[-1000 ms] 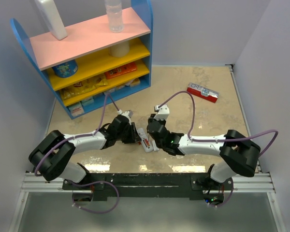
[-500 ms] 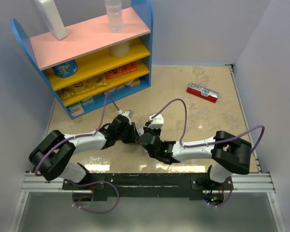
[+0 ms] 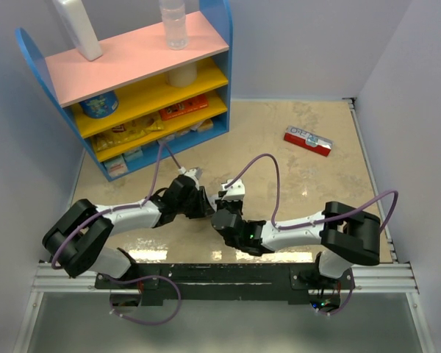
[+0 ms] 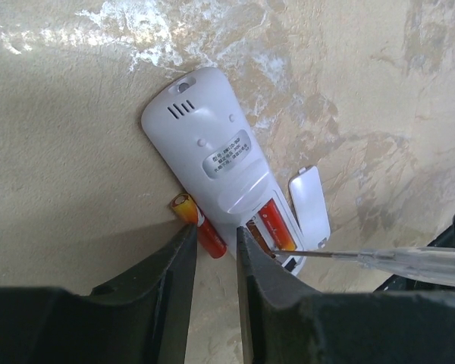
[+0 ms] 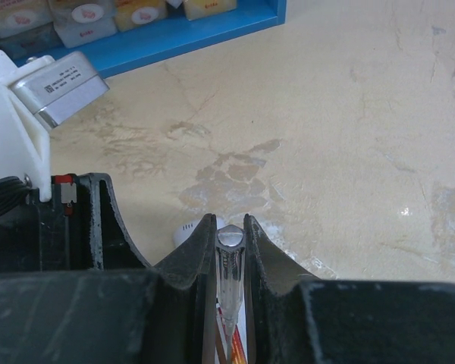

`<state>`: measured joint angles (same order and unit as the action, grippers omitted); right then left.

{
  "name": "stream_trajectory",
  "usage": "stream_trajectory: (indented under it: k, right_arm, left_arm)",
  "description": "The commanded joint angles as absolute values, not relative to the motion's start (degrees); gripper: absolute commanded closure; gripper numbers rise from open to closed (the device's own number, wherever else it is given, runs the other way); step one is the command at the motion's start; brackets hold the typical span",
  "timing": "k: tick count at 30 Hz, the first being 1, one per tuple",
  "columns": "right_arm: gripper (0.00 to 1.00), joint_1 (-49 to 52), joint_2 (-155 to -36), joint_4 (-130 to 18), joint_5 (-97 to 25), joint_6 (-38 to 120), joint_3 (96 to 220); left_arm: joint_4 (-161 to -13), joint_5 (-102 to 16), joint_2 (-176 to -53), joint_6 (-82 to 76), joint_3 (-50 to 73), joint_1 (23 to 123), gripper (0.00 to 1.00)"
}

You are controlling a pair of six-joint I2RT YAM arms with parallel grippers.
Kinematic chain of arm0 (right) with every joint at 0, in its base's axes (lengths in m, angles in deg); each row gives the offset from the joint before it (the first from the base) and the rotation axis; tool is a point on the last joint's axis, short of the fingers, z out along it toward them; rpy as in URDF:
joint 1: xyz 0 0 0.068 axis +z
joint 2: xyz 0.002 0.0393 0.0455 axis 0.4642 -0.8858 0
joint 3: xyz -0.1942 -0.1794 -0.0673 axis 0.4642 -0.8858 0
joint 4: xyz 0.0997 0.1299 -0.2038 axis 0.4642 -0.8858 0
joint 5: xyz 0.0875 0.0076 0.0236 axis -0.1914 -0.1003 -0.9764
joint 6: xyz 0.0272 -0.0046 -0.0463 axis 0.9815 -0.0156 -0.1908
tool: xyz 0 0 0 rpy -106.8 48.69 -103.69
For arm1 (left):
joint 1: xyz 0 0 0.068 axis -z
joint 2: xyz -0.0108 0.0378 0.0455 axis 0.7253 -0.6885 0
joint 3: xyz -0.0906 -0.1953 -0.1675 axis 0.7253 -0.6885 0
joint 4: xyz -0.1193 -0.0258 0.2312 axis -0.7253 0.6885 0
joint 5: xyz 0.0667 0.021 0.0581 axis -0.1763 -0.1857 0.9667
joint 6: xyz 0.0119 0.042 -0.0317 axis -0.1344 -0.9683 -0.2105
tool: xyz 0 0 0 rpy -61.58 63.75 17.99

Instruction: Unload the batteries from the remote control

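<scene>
The remote control [image 4: 212, 163] lies back up on the table, its battery bay uncovered. One red-orange battery [image 4: 276, 226] sits in the bay. Another battery [image 4: 199, 224] lies on the table against the remote's left edge. The white cover [image 4: 311, 206] rests beside the bay. My left gripper [image 4: 216, 233] stands narrowly open over the remote's lower edge and the loose battery's end, clamping nothing. My right gripper [image 5: 229, 227] is shut on a clear-handled screwdriver [image 5: 231, 262], whose metal tip [image 4: 303, 255] reaches into the bay. Seen from above, both grippers [image 3: 198, 206] [image 3: 222, 215] cover the remote.
A red-and-white flat box [image 3: 309, 140] lies at the far right of the table. A blue shelf unit [image 3: 132, 88] with packets and bottles stands at the back left. The left arm's wrist camera [image 5: 53, 83] is close by the right gripper.
The right arm has swung left over the remote, which now hides under it in the top view. The left arm has stayed put.
</scene>
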<state>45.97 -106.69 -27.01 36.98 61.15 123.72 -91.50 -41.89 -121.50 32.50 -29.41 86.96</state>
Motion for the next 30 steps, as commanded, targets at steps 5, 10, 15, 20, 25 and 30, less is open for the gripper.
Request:
stream_trajectory:
  k: [5,10,15,20,25,30]
  right_arm:
    - [1.00,46.26,-105.12,-12.48,35.38,47.52,119.60]
    - [1.00,46.26,-105.12,-9.83,33.88,46.19,118.02]
    - [1.00,47.05,-106.61,-0.26,33.09,40.14,114.52]
    - [1.00,48.02,-107.58,7.05,34.06,34.60,112.84]
    - [1.00,48.54,-109.16,9.59,33.18,32.40,112.13]
    - [1.00,49.51,-110.30,12.41,33.53,29.75,111.69]
  left_arm:
    - [-88.06,-42.52,-117.97,31.44,-25.70,84.73,0.68]
    - [-86.73,-43.04,-117.35,30.48,-24.73,83.23,0.68]
    - [-87.08,-43.39,-118.05,29.34,-23.51,82.26,0.67]
    - [-88.66,-45.41,-120.25,27.93,-22.10,82.08,0.67]
    - [-90.16,-46.99,-123.24,27.58,-21.48,82.09,0.67]
    - [-91.74,-47.61,-124.99,27.40,-22.18,82.00,0.68]
